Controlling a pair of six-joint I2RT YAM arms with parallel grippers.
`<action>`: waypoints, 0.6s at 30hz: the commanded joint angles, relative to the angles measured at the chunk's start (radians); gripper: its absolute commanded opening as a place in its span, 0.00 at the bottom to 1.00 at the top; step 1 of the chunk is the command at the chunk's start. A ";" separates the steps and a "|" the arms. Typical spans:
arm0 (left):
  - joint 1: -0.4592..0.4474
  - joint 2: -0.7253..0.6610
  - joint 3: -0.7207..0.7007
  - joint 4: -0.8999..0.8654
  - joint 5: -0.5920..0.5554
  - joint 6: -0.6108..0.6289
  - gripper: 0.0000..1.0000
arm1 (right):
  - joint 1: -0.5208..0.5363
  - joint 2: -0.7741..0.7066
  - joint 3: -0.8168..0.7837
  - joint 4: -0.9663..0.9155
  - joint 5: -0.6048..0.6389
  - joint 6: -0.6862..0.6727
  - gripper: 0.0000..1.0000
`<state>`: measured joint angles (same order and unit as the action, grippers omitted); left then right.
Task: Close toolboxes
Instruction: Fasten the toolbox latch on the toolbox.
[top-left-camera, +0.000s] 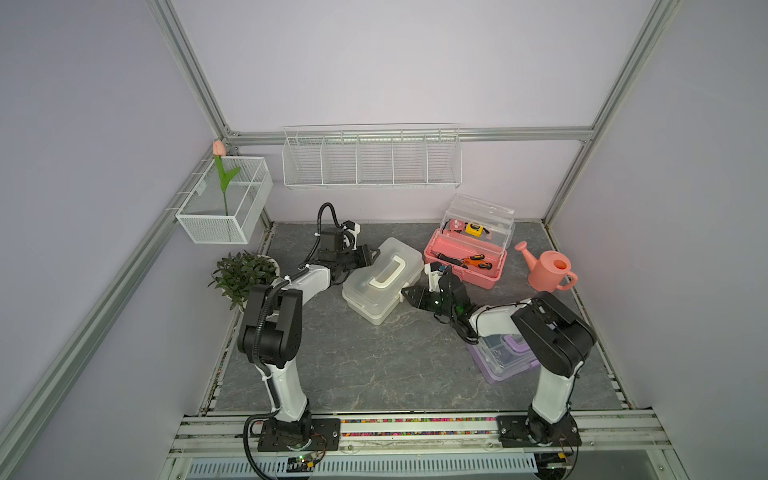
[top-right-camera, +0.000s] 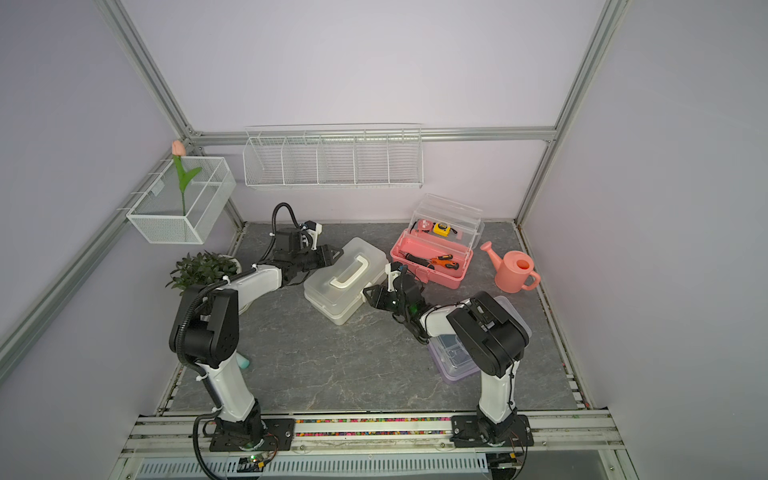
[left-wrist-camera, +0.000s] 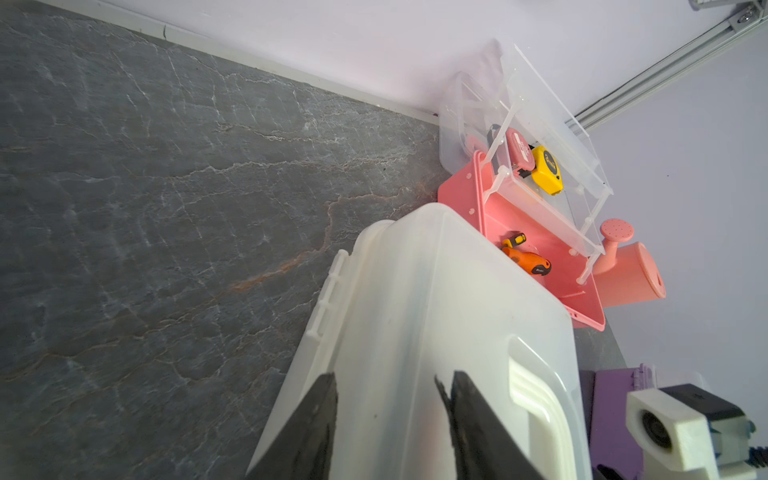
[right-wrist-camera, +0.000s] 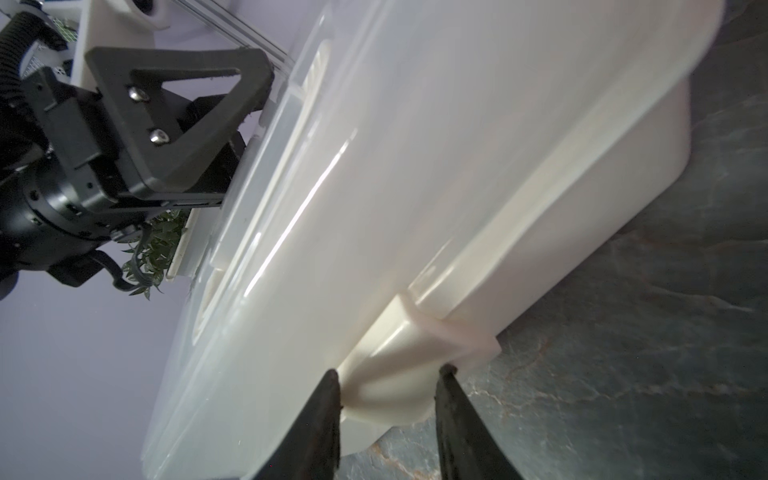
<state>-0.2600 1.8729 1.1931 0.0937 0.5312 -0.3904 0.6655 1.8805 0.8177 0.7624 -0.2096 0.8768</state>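
Observation:
The white toolbox (top-left-camera: 382, 286) (top-right-camera: 345, 286) lies at the table's centre, its lid down and its handle flat. My left gripper (top-left-camera: 376, 253) (left-wrist-camera: 390, 376) is open at its far-left end, the jaws spread over the lid's edge (left-wrist-camera: 436, 311). At the box's right side my right gripper (top-left-camera: 405, 293) (right-wrist-camera: 388, 372) is open, its fingers on either side of the white latch (right-wrist-camera: 399, 365); one finger touches it. The pink toolbox (top-left-camera: 478, 282) (left-wrist-camera: 519, 216) stands open at the back right with tools inside. The purple toolbox (top-left-camera: 503, 365) (top-right-camera: 453, 370) sits at the front right, partly hidden under my right arm.
A pink watering can (top-left-camera: 550, 272) stands right of the pink toolbox. A potted plant (top-left-camera: 245, 274) sits at the left edge. White wire baskets hang on the back wall (top-left-camera: 370, 162) and the left wall (top-left-camera: 224, 208), the latter holding a tulip.

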 joint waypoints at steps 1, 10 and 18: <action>-0.094 0.078 -0.112 -0.242 0.094 -0.070 0.47 | 0.043 0.034 0.046 0.115 -0.040 0.027 0.40; -0.117 0.046 -0.133 -0.243 0.080 -0.085 0.47 | 0.046 0.035 0.071 0.108 -0.030 0.023 0.40; -0.046 -0.044 -0.070 -0.320 0.012 -0.089 0.58 | -0.002 -0.055 0.012 0.025 -0.040 -0.030 0.45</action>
<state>-0.2707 1.8172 1.1599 0.0406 0.4850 -0.4301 0.6708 1.8755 0.8253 0.7391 -0.2157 0.8680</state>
